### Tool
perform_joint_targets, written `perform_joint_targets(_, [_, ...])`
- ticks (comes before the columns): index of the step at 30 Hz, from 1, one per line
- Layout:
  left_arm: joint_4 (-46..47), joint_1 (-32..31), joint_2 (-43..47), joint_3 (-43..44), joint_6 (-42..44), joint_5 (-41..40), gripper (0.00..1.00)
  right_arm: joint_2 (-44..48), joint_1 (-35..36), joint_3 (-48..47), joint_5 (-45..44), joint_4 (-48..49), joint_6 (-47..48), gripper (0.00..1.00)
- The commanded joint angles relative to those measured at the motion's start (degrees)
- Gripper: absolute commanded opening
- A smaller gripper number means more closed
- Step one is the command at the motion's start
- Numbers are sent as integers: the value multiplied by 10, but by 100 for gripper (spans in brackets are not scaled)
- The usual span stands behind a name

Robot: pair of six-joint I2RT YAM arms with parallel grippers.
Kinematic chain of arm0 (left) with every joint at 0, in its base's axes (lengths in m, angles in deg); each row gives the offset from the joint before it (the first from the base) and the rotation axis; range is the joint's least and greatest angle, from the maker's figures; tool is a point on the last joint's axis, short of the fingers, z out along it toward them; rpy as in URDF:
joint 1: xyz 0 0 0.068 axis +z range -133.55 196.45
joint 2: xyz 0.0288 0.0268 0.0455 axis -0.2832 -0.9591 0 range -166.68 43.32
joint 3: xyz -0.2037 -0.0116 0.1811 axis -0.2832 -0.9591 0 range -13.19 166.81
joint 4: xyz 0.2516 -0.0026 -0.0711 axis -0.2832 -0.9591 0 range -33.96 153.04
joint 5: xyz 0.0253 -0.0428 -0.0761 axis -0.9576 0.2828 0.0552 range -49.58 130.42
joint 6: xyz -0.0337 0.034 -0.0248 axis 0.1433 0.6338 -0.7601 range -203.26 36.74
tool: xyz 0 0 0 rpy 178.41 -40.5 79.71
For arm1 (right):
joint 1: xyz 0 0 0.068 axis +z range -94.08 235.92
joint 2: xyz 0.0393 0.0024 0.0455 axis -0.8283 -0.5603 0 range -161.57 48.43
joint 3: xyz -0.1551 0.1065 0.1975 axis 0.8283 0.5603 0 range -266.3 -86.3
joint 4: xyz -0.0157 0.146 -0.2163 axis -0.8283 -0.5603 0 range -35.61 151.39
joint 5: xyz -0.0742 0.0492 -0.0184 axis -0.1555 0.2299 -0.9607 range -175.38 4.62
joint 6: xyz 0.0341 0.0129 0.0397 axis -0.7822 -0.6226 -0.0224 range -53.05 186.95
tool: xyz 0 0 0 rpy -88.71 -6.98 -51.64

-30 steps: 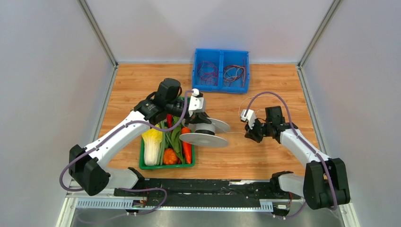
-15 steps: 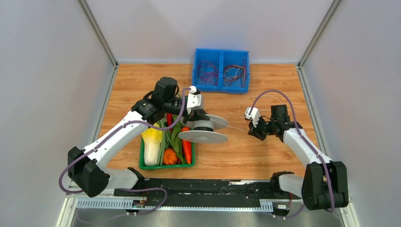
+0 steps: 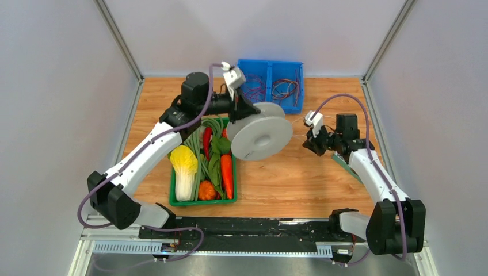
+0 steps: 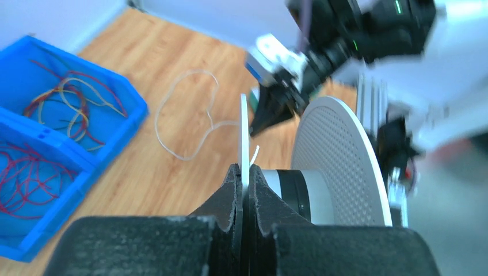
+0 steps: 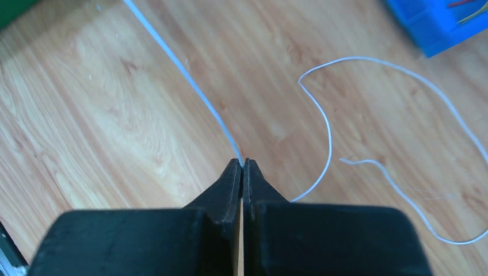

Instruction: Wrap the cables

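Observation:
The pale-grey round spool [image 3: 262,138] hangs above the table, tipped up so its flat face shows in the top view. My left gripper [image 3: 240,111] is shut on the thin edge of one flange [image 4: 244,126]; the dotted second flange [image 4: 339,161] stands to its right. The cable, a thin white wire [image 5: 190,80], runs from the spool to my right gripper [image 5: 242,164], which is shut on it. In the top view that gripper [image 3: 311,144] sits just right of the spool. The wire's loose end lies looped on the wood [image 5: 328,132].
A blue two-part bin [image 3: 269,86] holding purple and red wire coils stands at the back centre. Under my left arm, a green tray [image 3: 201,201] holds a cabbage, carrot, peppers and greens. Walls close in on both sides.
My left arm has lifted the spool toward the back and tipped it from nearly edge-on to showing its flat face in the top view. The right gripper moved slightly back and to the right, still holding the wire.

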Motion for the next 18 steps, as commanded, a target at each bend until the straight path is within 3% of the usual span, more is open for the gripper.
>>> perform_joint_targets(1, [119,38,-39,87,-269,-85,0,7,-1,-46,29,53,-101,0])
perform_joint_targets(4, [57,60,-72,139,-372,-188,0,12,0,-56,44,75,-142,0])
perform_joint_targets(9, [-11,60,-87,181,-469,-346,0,20,39,-77,46,103,-189,0])
perform_joint_targets(18, [-147,29,-110,258,-505,-524,0,60,154,-111,-25,159,-187,0])
